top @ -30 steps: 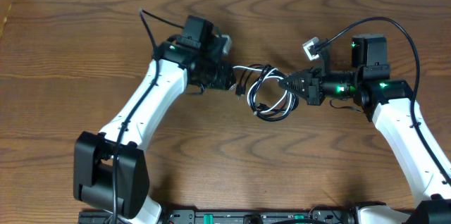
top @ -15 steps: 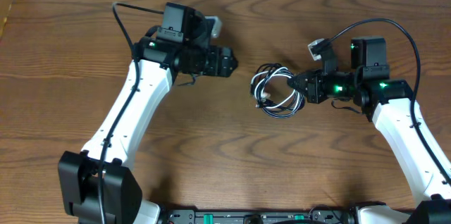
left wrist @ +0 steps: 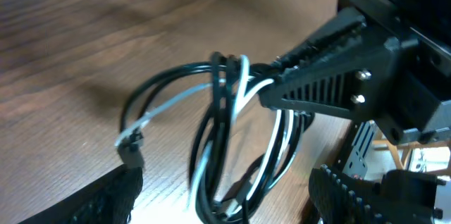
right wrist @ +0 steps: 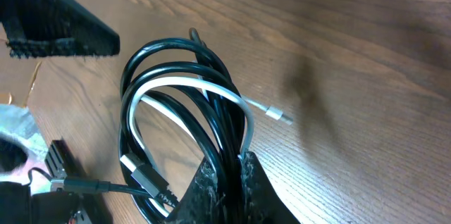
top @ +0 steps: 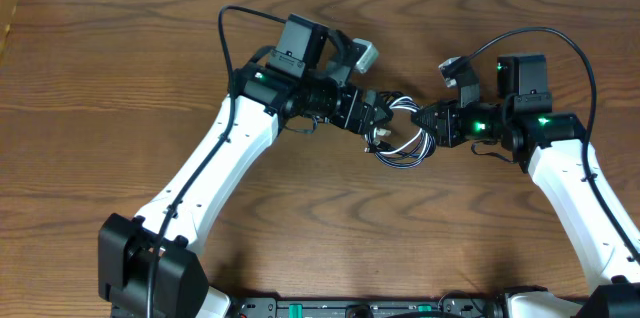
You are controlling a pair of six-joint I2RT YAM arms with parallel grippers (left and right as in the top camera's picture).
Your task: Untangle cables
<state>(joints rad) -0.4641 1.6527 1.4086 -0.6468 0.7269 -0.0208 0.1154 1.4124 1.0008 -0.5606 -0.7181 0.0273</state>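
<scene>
1. Cables (top: pixel 400 136): one black cable (right wrist: pixel 169 48) and one white cable (right wrist: pixel 190 86), coiled together in a single looped bundle. The bundle sits over the wooden table (top: pixel 120 78), right of centre, between the two grippers.
2. The white cable runs inside the black loops. One small white plug (right wrist: pixel 278 116) sticks out of the bundle well above the table surface.
3. Right gripper (top: pixel 422 121): jaws closed tight on the cables at the right edge of the bundle, with both cords pinched between them.
4. Left gripper (top: pixel 374 118): jaws spread wide. Its fingers (left wrist: pixel 359 196) stand on either side of the bundle's left edge and grip nothing.
5. Left arm (top: pixel 210 168): extended diagonally from the near-left base, wrist pointing right.
6. Right arm (top: pixel 580 178): bent at the elbow, wrist pointing left. The two grippers face each other, nearly tip to tip.
</scene>
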